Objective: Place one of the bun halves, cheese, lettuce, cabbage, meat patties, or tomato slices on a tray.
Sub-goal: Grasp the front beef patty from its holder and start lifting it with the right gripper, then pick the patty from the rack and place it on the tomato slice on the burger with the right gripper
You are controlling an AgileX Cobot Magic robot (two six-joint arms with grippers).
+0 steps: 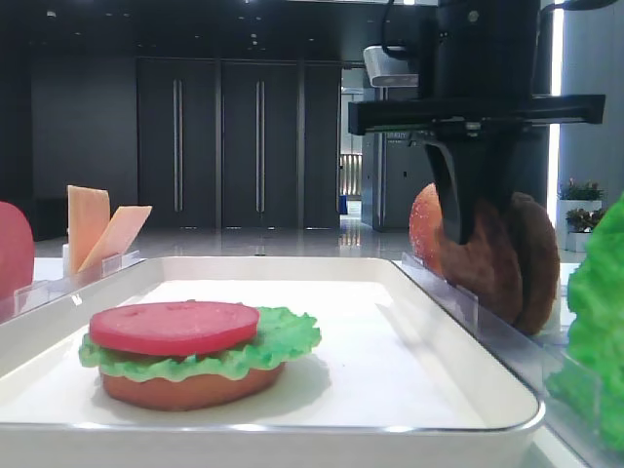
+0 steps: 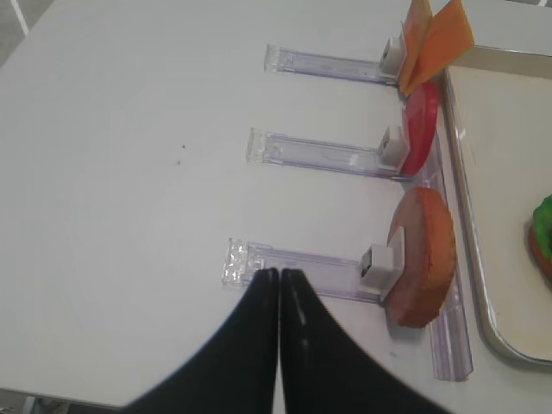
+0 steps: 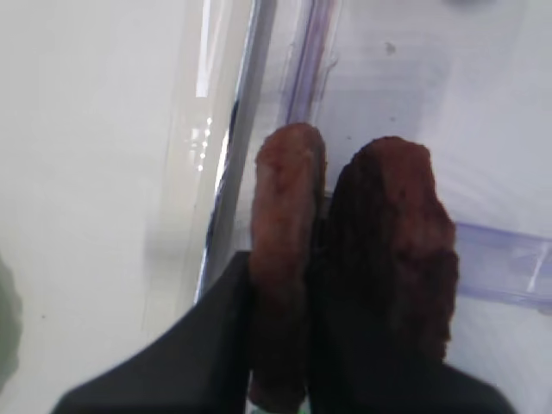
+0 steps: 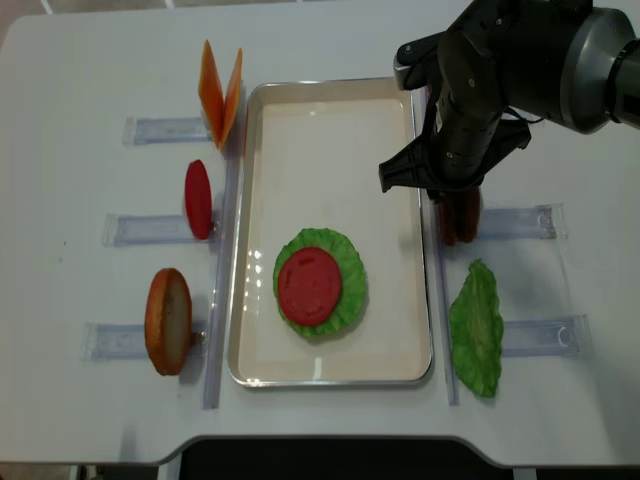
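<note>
Two dark reddish-brown meat patties [image 3: 388,276] stand on edge in a clear holder right of the white tray [image 4: 330,90]. My right gripper [image 3: 285,267] reaches down from above and is shut on the lighter, left patty [image 3: 289,216]. One black finger [image 3: 216,345] presses that patty's left side. On the tray lies a bun half [image 1: 190,388] with lettuce [image 1: 283,336] and a tomato slice [image 1: 174,327] stacked on it. My left gripper [image 2: 279,273] is shut and empty, off to the near side of the clear holders [image 2: 293,263] left of the tray.
Left of the tray, clear racks hold cheese slices [image 4: 220,95], a tomato slice [image 4: 198,198] and a bun half [image 4: 168,320]. A lettuce leaf [image 4: 475,325] stands in the rack right of the tray, just in front of the patties.
</note>
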